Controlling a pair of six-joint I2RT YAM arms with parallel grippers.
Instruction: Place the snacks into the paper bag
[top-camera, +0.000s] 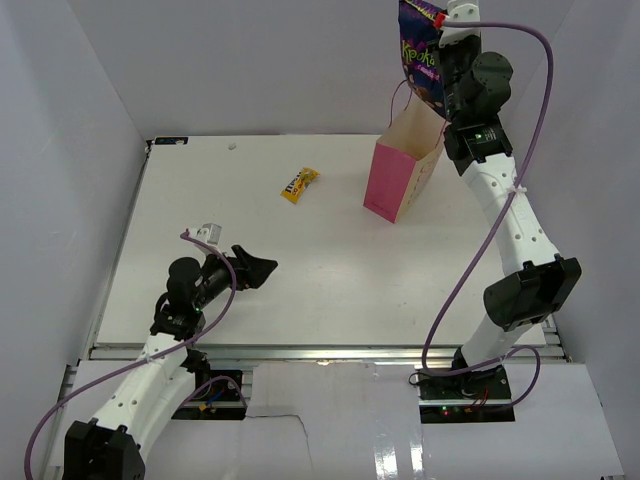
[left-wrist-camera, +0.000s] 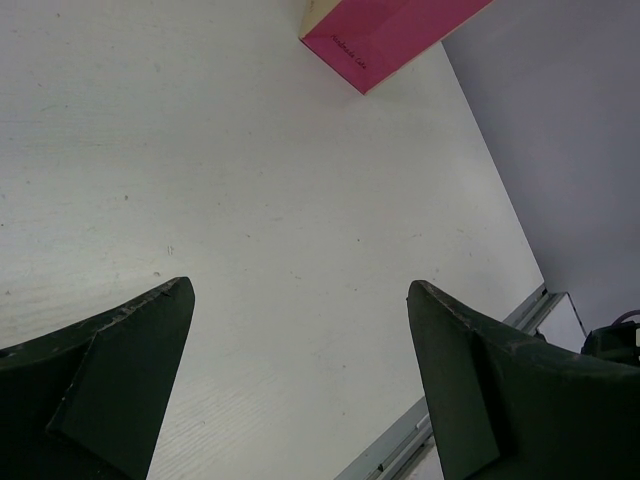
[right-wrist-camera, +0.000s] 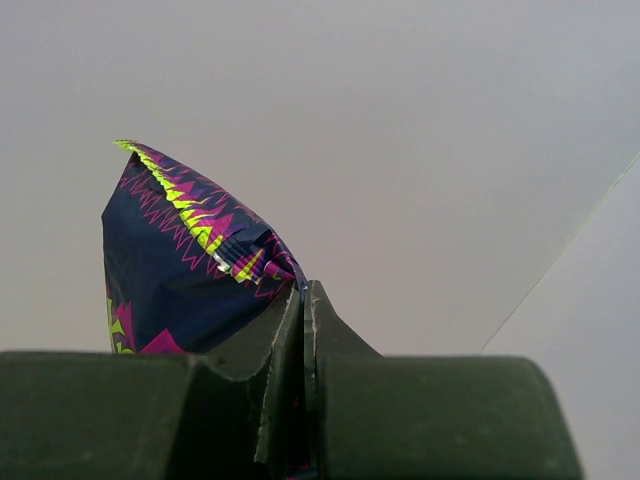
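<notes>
My right gripper (top-camera: 437, 28) is shut on the top edge of the dark blue-purple snack bag (top-camera: 421, 55) and holds it high above the open pink paper bag (top-camera: 403, 170), which stands upright at the table's far right. In the right wrist view the snack bag (right-wrist-camera: 175, 260) hangs to the left of my closed fingers (right-wrist-camera: 283, 350). A yellow candy packet (top-camera: 299, 184) lies on the table left of the paper bag. My left gripper (top-camera: 257, 267) is open and empty, low over the near-left table; its wrist view shows the bag's pink corner (left-wrist-camera: 385, 35) far ahead.
White enclosure walls surround the table (top-camera: 300, 280). A purple cable loops off each arm. The table's near edge has a metal rail (top-camera: 320, 352).
</notes>
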